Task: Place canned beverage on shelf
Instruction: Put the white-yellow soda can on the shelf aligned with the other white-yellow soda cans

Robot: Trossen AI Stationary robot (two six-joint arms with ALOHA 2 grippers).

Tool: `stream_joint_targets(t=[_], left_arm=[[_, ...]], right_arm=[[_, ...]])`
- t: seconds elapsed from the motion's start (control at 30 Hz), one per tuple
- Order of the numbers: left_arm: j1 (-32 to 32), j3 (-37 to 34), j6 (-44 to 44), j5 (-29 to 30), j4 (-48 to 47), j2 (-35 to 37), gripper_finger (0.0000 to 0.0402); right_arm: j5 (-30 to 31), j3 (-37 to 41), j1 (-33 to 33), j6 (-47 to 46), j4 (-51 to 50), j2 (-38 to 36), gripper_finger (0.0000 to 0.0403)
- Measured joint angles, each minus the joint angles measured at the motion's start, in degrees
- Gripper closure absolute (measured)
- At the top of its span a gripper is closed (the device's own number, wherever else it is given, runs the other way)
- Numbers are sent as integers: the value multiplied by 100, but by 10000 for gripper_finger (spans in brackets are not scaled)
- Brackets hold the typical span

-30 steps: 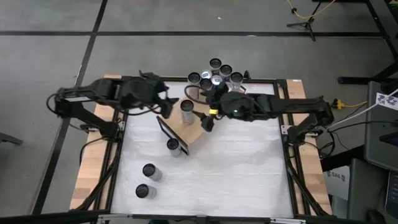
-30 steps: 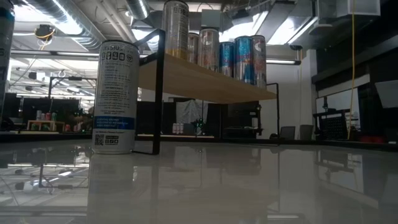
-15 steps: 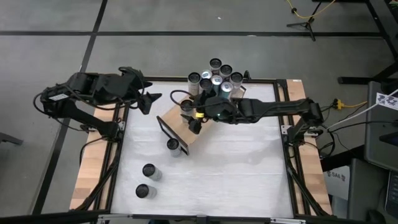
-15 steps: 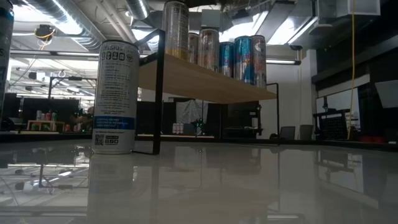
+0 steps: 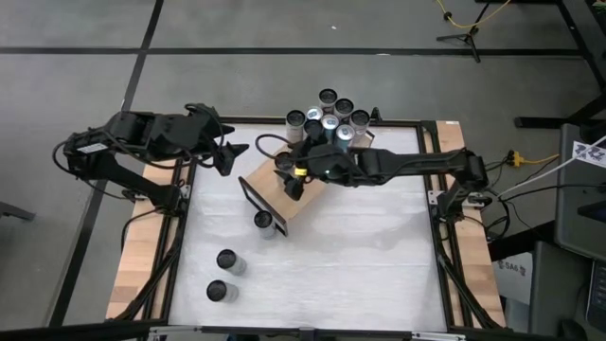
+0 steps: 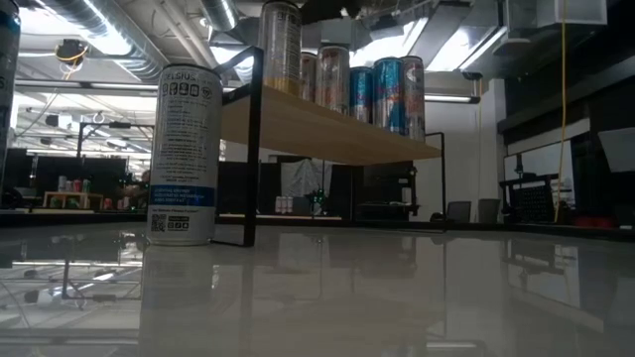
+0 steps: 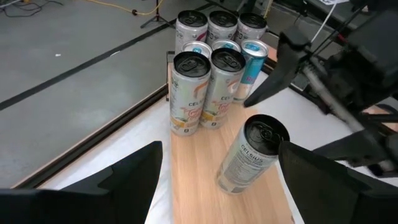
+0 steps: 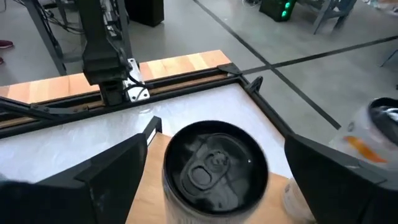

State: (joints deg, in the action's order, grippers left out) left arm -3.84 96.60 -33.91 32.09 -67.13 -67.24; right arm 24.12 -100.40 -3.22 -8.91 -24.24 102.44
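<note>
The wooden shelf [image 5: 279, 194] lies slantwise on the white table [image 5: 360, 256], black frame ends at each short side. Its far end carries a tight cluster of upright cans [image 5: 327, 116], and one black-topped Celsius can [image 7: 252, 154] stands alone on the board nearer the middle, apart from the cluster.

The right gripper [image 5: 290, 181] reaches in at that lone can from its right side, fingers spread wide on either side of its top and not touching it (the right wrist view looks at a slant onto the pull tab). The left gripper [image 5: 230, 150] waits off the shelf's far-left corner, fingers also parted and empty.

This looks like the moment before a grasp: the can is on the shelf and unheld. Three more cans [image 5: 227, 261] stand on the table near the shelf's near end, but the next move probably calls for reaching further in and grasping the lone can.
</note>
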Motion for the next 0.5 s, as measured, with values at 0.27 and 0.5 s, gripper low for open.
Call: stream_joint_targets(t=[0.27, 0.5], left_arm=[[0, 0, 0, -8, -35, -25, 88], [0, 0, 0, -6, -40, -27, 88]], right_arm=[[-99, 2, 35, 23, 1, 218, 27], [-123, 0, 37, 186, 5, 264, 38]])
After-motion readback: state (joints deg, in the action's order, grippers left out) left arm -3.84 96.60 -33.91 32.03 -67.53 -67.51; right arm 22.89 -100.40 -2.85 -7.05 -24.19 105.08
